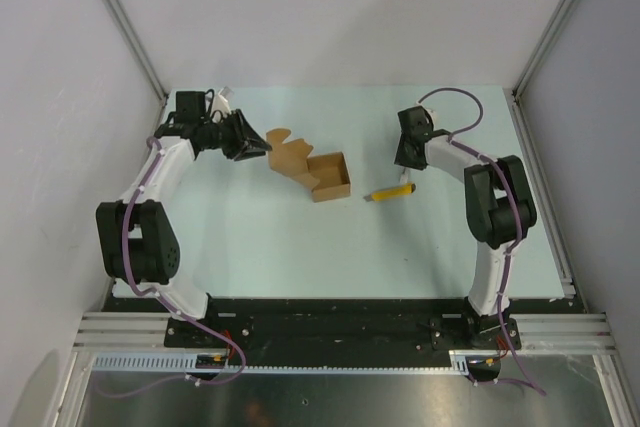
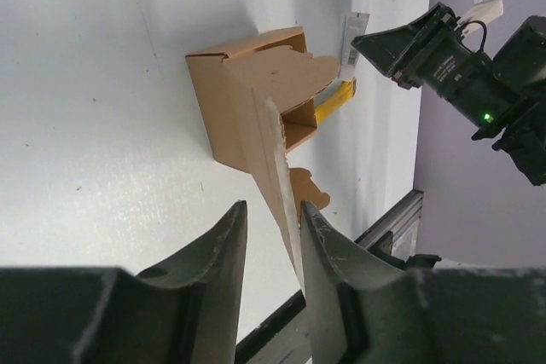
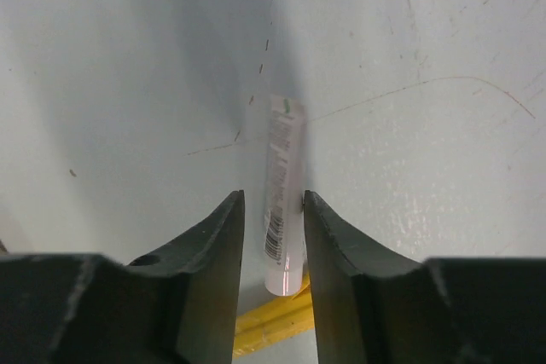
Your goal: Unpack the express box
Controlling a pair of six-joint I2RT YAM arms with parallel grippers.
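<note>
The express box is a small brown carton standing open mid-table, with its flaps spread to the left. My left gripper is at the flap's outer edge. In the left wrist view the box lies ahead. My left gripper straddles a flap; the flap rests against the right finger, with a gap on the other side. My right gripper points down beside the box. Its fingers are apart on either side of a white tube.
A yellow cutter knife lies right of the box, its end under the tube in the right wrist view. Grey walls and metal frame rails bound the table on both sides and at the back.
</note>
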